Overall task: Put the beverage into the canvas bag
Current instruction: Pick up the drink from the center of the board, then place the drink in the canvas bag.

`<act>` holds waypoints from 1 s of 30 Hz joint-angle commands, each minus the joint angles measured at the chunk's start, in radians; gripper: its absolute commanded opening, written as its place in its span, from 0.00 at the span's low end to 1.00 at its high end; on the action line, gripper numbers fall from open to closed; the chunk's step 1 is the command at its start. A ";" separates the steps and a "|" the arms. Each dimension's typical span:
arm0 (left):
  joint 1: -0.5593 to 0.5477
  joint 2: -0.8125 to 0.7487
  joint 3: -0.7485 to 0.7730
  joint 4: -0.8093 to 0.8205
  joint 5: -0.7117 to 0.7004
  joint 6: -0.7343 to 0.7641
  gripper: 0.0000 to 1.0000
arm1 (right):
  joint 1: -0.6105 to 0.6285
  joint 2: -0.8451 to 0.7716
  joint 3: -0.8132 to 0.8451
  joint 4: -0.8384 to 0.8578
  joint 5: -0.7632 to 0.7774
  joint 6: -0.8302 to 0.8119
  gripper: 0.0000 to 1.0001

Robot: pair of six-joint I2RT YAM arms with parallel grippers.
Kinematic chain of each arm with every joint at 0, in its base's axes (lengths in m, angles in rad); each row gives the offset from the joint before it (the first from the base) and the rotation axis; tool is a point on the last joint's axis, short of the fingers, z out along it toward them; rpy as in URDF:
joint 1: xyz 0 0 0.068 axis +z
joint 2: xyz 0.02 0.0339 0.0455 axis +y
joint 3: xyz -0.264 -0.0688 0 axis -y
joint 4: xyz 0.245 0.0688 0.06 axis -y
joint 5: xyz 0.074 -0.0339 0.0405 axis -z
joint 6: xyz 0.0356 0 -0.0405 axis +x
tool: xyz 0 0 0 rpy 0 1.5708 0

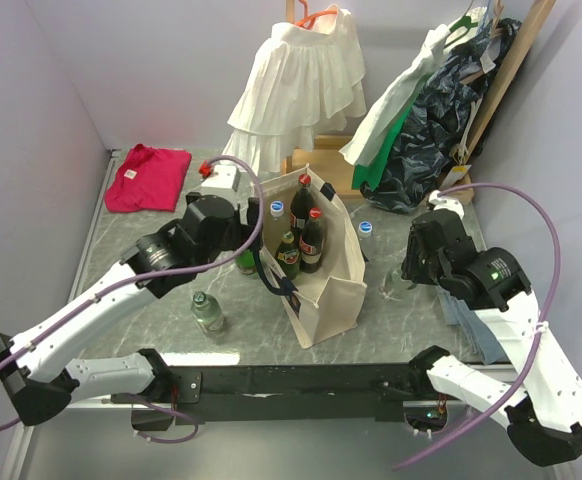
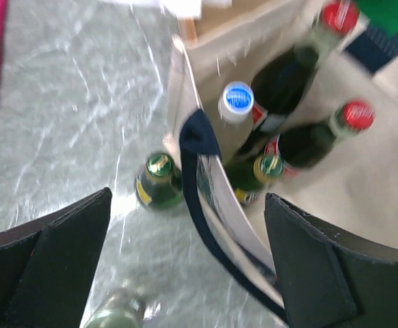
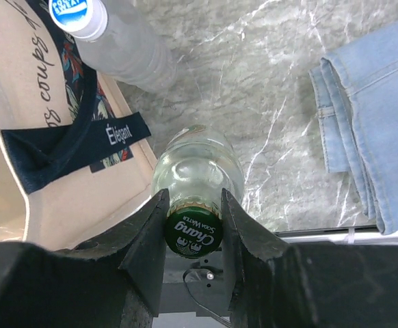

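The cream canvas bag (image 1: 323, 290) with navy handles stands open at the table's middle. It holds two dark red-capped bottles (image 2: 301, 140), a green bottle (image 2: 259, 172) and a blue-capped bottle (image 2: 239, 101). My left gripper (image 1: 254, 250) is open and empty above the bag's left wall (image 2: 219, 198), one finger on each side of it. A green bottle (image 2: 159, 181) stands just outside that wall. My right gripper (image 3: 193, 229) is shut on the neck of a clear glass soda bottle (image 3: 197, 164) with a green cap, right of the bag (image 3: 55, 198); it also shows in the top view (image 1: 393, 283).
A clear bottle (image 1: 208, 312) stands left of the bag. A blue-capped water bottle (image 3: 120, 44) stands by the bag's right side. Folded jeans (image 3: 373, 116) lie at the right. A pink cloth (image 1: 147, 178) and hanging clothes (image 1: 296, 85) are at the back.
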 commanded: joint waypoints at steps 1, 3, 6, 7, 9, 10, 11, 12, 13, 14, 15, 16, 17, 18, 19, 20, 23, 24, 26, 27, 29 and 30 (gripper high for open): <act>0.002 0.053 0.071 -0.117 0.114 0.003 0.99 | -0.005 0.002 0.117 0.047 0.059 -0.016 0.00; 0.002 0.064 0.077 -0.160 0.184 -0.018 0.94 | -0.004 0.013 0.141 0.033 0.071 -0.019 0.00; 0.002 0.061 0.077 -0.185 0.270 -0.055 0.89 | -0.005 0.025 0.177 0.024 0.082 -0.025 0.00; 0.002 0.061 0.075 -0.187 0.290 -0.064 0.88 | -0.004 0.028 0.188 0.024 0.083 -0.027 0.00; 0.002 0.053 0.072 -0.187 0.338 -0.077 0.86 | -0.004 0.034 0.194 0.022 0.085 -0.030 0.00; 0.002 0.050 0.065 -0.184 0.382 -0.078 0.84 | -0.005 0.034 0.197 0.025 0.088 -0.031 0.00; 0.002 0.047 0.060 -0.181 0.395 -0.081 0.83 | -0.005 0.036 0.197 0.027 0.086 -0.031 0.00; 0.002 0.038 0.055 -0.177 0.401 -0.087 0.82 | -0.005 0.040 0.199 0.027 0.086 -0.034 0.00; 0.002 0.038 0.049 -0.177 0.413 -0.090 0.81 | -0.004 0.040 0.202 0.030 0.088 -0.036 0.00; 0.002 0.035 0.049 -0.180 0.416 -0.092 0.80 | -0.004 0.043 0.207 0.030 0.088 -0.036 0.00; 0.002 0.035 0.049 -0.185 0.422 -0.094 0.78 | -0.005 0.046 0.210 0.030 0.088 -0.039 0.00; 0.002 0.035 0.048 -0.191 0.431 -0.097 0.77 | -0.004 0.048 0.222 0.028 0.089 -0.040 0.00; 0.002 0.033 0.046 -0.196 0.438 -0.098 0.76 | -0.005 0.052 0.230 0.028 0.091 -0.042 0.00; 0.002 0.033 0.045 -0.197 0.442 -0.100 0.72 | -0.004 0.057 0.239 0.027 0.092 -0.047 0.00; 0.001 0.032 0.040 -0.205 0.445 -0.100 0.70 | -0.004 0.059 0.256 0.025 0.094 -0.050 0.00; 0.001 0.030 0.038 -0.208 0.447 -0.097 0.68 | -0.005 0.066 0.266 0.024 0.102 -0.053 0.00; 0.001 0.019 0.019 -0.229 0.421 -0.083 0.62 | -0.005 0.088 0.312 0.011 0.114 -0.062 0.00; 0.001 0.012 0.014 -0.237 0.413 -0.077 0.62 | -0.005 0.091 0.322 0.007 0.115 -0.067 0.00; 0.002 0.007 0.008 -0.257 0.402 -0.074 0.61 | -0.004 0.098 0.345 0.005 0.115 -0.073 0.00; 0.001 0.004 0.006 -0.260 0.395 -0.077 0.60 | -0.007 0.100 0.351 0.005 0.115 -0.077 0.00; 0.001 -0.002 -0.003 -0.262 0.393 -0.081 0.58 | -0.005 0.109 0.374 0.004 0.114 -0.080 0.00; 0.001 -0.008 -0.014 -0.257 0.399 -0.087 0.55 | -0.005 0.114 0.383 0.002 0.112 -0.085 0.00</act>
